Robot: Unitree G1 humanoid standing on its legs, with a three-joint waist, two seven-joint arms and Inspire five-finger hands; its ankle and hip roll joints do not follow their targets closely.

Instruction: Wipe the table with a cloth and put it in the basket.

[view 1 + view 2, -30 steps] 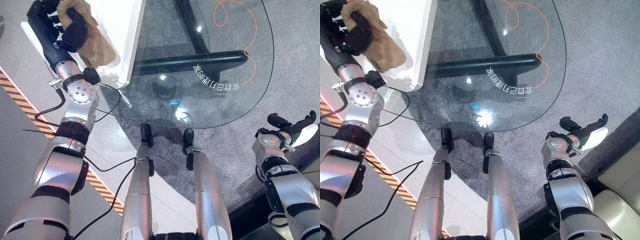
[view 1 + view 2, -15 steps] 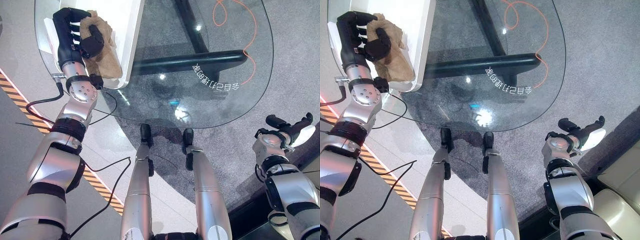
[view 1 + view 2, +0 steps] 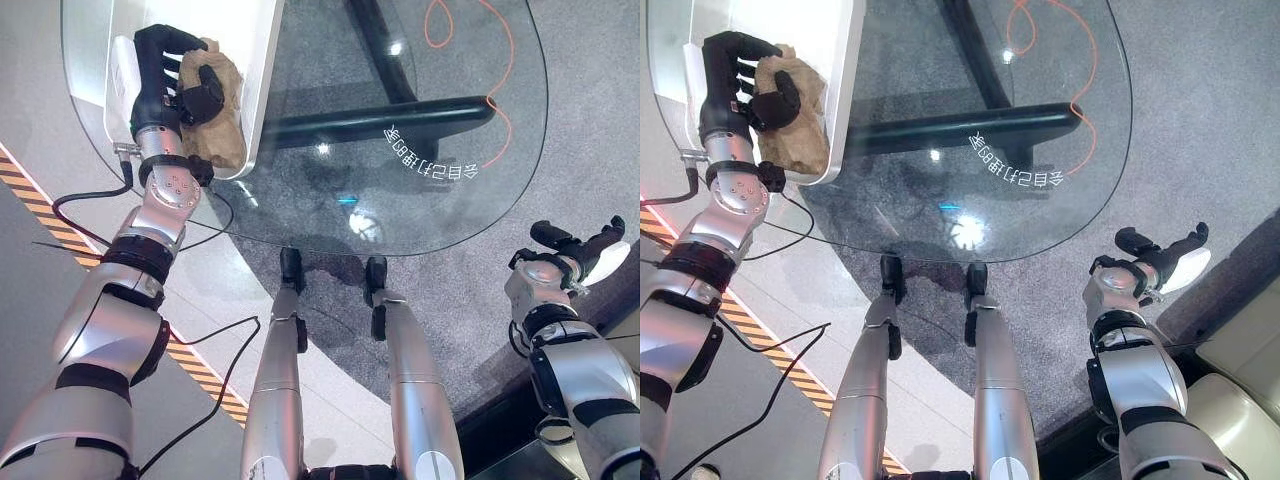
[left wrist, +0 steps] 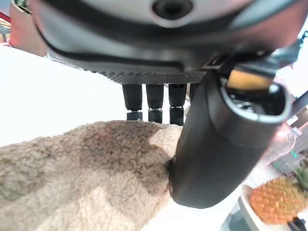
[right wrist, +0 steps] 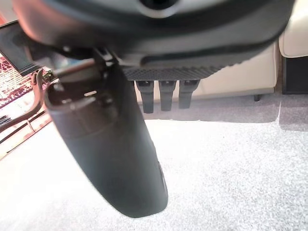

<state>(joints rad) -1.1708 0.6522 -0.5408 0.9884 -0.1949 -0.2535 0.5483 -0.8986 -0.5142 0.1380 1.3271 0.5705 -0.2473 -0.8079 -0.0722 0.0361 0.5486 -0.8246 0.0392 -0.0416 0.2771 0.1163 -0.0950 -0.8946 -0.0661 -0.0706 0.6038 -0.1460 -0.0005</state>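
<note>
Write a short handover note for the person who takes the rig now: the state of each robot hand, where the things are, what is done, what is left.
Left robot hand: shut on the cloth, on the white tray at the table's left end.
Right robot hand: open, idle, off the table's right edge above the carpet.
Done: cloth is grasped; whether wiping is finished cannot be told.
Left: wipe the glass if needed, then put the cloth in the basket, whose place I cannot tell.
</note>
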